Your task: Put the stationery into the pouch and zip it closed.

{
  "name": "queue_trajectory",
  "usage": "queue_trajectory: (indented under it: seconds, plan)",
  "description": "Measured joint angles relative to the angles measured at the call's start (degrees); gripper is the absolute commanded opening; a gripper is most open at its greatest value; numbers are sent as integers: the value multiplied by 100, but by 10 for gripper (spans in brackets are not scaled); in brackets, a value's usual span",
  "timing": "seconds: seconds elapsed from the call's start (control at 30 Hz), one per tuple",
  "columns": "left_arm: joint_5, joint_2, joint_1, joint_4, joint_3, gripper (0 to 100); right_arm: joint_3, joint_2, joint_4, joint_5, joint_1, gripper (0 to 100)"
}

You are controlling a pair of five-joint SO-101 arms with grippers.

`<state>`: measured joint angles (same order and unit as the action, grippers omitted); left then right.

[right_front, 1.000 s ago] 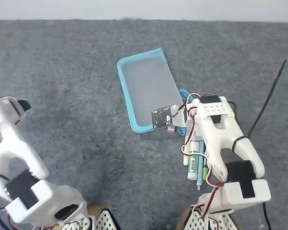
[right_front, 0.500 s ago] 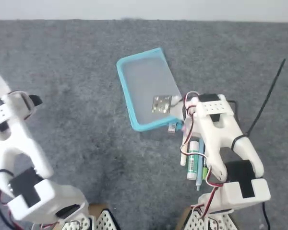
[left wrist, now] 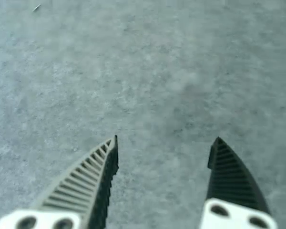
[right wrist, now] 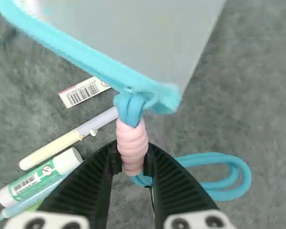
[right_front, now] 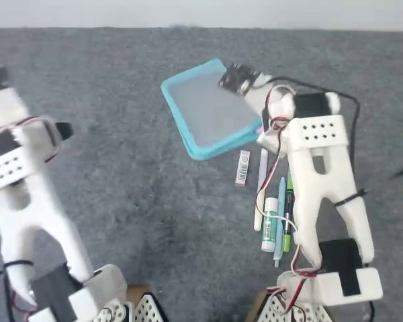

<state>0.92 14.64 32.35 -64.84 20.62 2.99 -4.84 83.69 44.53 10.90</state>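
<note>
Right arm:
- Fingers of the right gripper (right wrist: pixel 132 145) are clamped on a pink pull (right wrist: pixel 131 138).
- The pull sits on a teal cord (right wrist: pixel 219 174), knotted to one corner of the pouch (right wrist: pixel 133 38).
- The rest of the cord hangs in a loop above the grey worktop (right wrist: pixel 257 86).

Pouch (right_front: pixel 211 111):
- Translucent with teal edging, it is being lifted askew over the far middle of the worktop, its right corner at the right gripper.
- Cannot tell whether the zip is open.

Stationery lies outside the pouch, just beside its near edge, in a loose row under the right arm:
- barcode-labelled eraser (right_front: pixel 242 168)
- white pen (right_front: pixel 261 188)
- glue stick (right_front: pixel 269 225)
- blue pen (right_front: pixel 280 215)
- green pen (right_front: pixel 289 208)

Left arm:
- The left gripper (left wrist: pixel 167 138) hangs over bare worktop, well apart from the pouch.
- Its fingers are spread wide with nothing between them.
</note>
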Motion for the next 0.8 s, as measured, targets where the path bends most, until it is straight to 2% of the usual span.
queue_trajectory:
  seconds: [0.17,0.27,0.37,0.5,0.6,0.8]
  plan:
    - [0,62,-1231,9,0,291,1257,-97,888,-712,132,7]
    - [-35,62,-1969,352,0,291,1899,-114,1398,-914,475,7]
    - [-141,62,-2453,782,0,291,2092,-176,1591,-1073,651,7]
    - [-176,-9,-3191,958,0,291,2110,-176,1600,-1213,659,7]
    - [-167,-316,-3393,976,105,291,2136,-176,1600,-1319,659,7]
    - [378,-501,-3604,976,1029,291,2769,-149,1565,-1855,651,7]
